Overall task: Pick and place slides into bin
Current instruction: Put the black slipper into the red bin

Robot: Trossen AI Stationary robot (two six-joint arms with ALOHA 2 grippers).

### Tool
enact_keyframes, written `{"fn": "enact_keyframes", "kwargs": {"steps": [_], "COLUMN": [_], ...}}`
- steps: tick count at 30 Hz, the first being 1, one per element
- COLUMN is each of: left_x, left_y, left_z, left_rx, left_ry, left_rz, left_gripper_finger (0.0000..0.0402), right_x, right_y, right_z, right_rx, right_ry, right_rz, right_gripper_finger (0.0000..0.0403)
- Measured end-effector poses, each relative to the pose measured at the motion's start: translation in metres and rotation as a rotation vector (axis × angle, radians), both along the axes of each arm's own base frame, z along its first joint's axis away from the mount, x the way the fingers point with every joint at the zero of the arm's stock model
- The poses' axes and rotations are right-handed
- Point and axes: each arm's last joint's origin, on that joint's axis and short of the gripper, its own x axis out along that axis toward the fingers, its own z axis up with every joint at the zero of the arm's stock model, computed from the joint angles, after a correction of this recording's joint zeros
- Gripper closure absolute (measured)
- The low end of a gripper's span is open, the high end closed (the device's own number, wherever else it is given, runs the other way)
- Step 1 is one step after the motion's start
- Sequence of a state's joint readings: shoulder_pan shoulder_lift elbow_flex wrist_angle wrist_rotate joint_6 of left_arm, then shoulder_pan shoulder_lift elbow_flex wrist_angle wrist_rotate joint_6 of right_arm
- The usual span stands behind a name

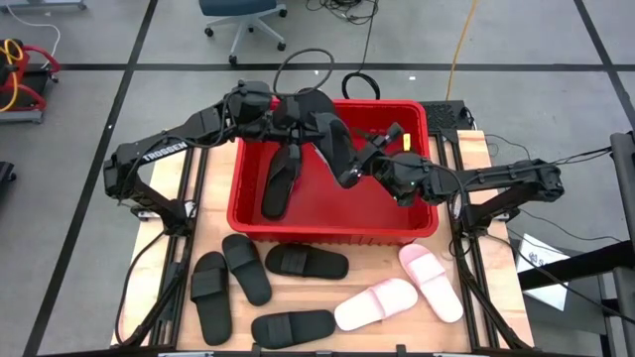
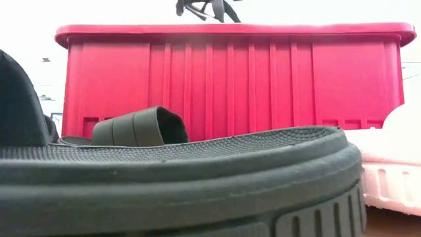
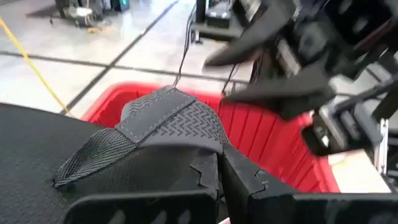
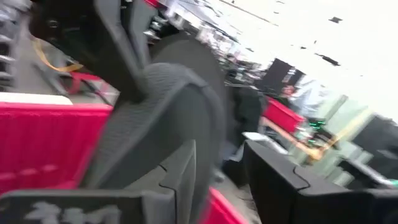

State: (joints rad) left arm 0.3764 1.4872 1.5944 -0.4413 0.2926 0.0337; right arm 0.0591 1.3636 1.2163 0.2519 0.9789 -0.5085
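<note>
Over the red bin (image 1: 332, 224), the upper half of the opening is crowded: the left tool (image 1: 298, 127) and right tool (image 1: 359, 159) meet there around a black slide (image 1: 332, 139). Another black slide (image 1: 281, 180) leans at the bin's left side. The bin's lower right floor lies bare. On the table (image 1: 476, 149), six slides crowd the lower centre; the lower left strip stays free.

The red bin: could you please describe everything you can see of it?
The red bin is a large rectangular plastic basket with ribbed walls and a rolled rim. It stands upright at the table's far side, open on top. One black slide lies inside near its left wall; another black slide hangs over it, pinched by the left gripper, with the open right gripper beside it. More slides lie before its front wall.
</note>
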Motion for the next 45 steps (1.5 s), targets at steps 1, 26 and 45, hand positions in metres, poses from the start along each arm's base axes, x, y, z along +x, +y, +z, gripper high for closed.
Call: {"fn": "enact_keyframes", "kwargs": {"steps": [1, 26, 45], "left_x": [-0.001, 0.012, 0.049], "left_y": [0.002, 0.042, 0.064], "left_z": [-0.001, -0.073, -0.150], "left_rx": [-0.001, -0.099, -0.122], "left_ry": [0.013, 0.334, 0.490], "left_rz": [-0.005, -0.252, -0.356], "left_gripper_finger": [0.0402, 0.0402, 0.0402], "right_x": [-0.001, -0.052, -0.057], "right_y": [0.002, 0.036, 0.038], "right_z": [0.001, 0.039, 0.040], "right_rx": [-0.008, 0.001, 0.005], "right_ry": [0.005, -0.081, -0.082], "right_rz": [-0.024, -0.039, -0.025], "right_gripper_finger": [0.0266, 0.0250, 0.0250]}}
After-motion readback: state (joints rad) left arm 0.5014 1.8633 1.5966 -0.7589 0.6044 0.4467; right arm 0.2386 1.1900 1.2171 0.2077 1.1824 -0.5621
